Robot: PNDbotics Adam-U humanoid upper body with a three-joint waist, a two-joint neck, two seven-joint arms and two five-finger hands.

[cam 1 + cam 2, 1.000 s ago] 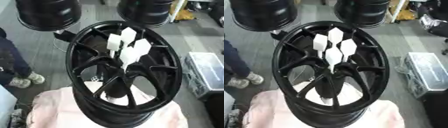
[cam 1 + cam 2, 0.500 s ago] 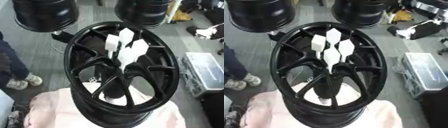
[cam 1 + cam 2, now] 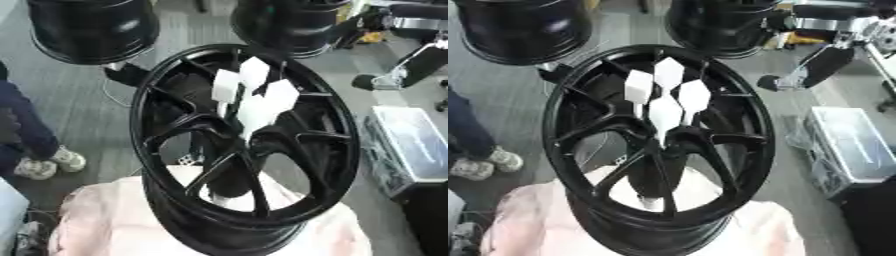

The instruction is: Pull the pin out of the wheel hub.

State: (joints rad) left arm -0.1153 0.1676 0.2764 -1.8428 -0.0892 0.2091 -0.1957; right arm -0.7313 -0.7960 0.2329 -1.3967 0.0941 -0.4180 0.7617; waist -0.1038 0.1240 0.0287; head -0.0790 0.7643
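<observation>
A black wheel hub [image 3: 566, 125] lies tilted on a pink cloth [image 3: 522, 220], filling the middle of both views. Several white pins with cube-shaped heads [image 3: 664, 112] stand bunched together over the hub's centre, their thin stems running down between the spokes. A black and silver arm comes in from the upper right, and my right hand [image 3: 768, 82] at its end hangs beyond the rim, apart from the pins. My left hand shows in neither view.
Two more black wheels [image 3: 518, 30] [image 3: 719, 25] stand at the back. A silver case [image 3: 852, 147] lies on the floor at the right. A person's leg and shoe [image 3: 483, 161] stand at the left edge.
The black and silver arm has come into view from the upper right and reached down toward the rim. The pins stand as before. The whole picture has shifted a little.
</observation>
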